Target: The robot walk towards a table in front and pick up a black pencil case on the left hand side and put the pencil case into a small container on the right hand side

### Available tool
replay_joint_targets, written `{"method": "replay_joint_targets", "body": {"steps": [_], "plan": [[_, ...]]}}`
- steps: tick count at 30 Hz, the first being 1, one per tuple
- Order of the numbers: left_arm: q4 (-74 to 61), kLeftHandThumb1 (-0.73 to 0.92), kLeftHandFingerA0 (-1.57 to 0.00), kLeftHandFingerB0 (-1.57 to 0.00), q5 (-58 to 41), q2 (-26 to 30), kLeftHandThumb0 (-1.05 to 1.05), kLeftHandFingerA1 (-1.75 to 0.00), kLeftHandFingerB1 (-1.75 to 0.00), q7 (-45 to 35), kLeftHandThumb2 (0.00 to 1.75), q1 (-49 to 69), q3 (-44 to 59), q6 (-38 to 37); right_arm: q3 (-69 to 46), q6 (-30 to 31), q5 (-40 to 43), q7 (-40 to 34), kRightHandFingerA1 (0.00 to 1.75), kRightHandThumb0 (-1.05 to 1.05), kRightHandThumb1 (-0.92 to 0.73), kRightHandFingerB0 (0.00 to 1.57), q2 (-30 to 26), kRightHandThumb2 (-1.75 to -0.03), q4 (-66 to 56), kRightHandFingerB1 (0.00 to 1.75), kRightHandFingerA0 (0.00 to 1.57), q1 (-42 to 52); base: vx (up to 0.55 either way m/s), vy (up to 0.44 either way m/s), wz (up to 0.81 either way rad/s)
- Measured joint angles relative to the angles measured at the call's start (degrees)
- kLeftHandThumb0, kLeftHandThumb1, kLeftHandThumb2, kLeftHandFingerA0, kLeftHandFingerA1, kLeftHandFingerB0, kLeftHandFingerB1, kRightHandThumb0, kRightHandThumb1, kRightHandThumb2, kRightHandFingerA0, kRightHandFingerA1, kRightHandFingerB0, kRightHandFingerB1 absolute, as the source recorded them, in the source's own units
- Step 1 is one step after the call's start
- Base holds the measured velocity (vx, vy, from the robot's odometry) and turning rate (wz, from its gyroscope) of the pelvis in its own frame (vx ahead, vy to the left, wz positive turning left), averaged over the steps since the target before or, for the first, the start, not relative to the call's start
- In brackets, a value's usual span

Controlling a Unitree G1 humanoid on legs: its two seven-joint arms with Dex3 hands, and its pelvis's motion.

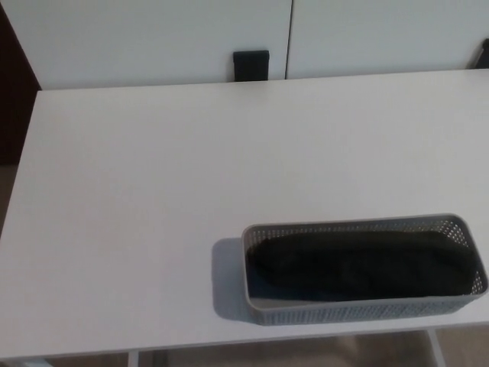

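Observation:
A black pencil case [359, 264] lies lengthwise inside a small grey perforated container [359, 310] near the front right of the white table [153, 191]. The case fills most of the container's length. Neither of my hands shows in the head view.
White cabinet doors [153, 38] stand behind the table, with a small black object [251, 64] at their base by the table's far edge. A dark strip [15, 84] runs along the far left. The table's front edge lies just below the container.

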Motion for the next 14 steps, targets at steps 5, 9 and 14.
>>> {"method": "replay_joint_targets", "body": {"steps": [5, 9, 14], "plan": [[3.09, 0.50, -0.06, -0.08, 0.85, 1.70, -0.60, -0.38, -0.32, 3.95, 0.71, -1.17, -2.07, -4.80, -0.74, 0.00, 0.23, -0.67, 0.41, -0.38, -0.62, 0.56, 0.11, -0.59, -0.23, 0.39, 0.61, -0.88, 0.00, 0.000, 0.00], [5.81, 0.58, -0.13, -0.11, 1.51, 2.48, -0.56, -0.33, -0.26, 6.65, 0.57, -2.37, -3.89, -8.19, -1.80, 0.08, 0.38, -1.02, 0.41, -0.36, -0.62, 0.57, 0.37, -0.58, -0.41, 0.39, 0.62, -1.16, 0.00, 0.000, 0.00], [7.38, 0.39, -0.01, 0.00, 2.26, 2.97, -0.33, -0.50, -0.49, 8.54, 0.93, -2.83, -5.64, -10.82, -2.79, 0.07, 0.61, -1.26, 0.42, -0.34, -0.61, 0.56, 0.52, -0.58, -0.44, 0.40, 0.62, -1.26, 0.00, 0.000, 0.00]]}}
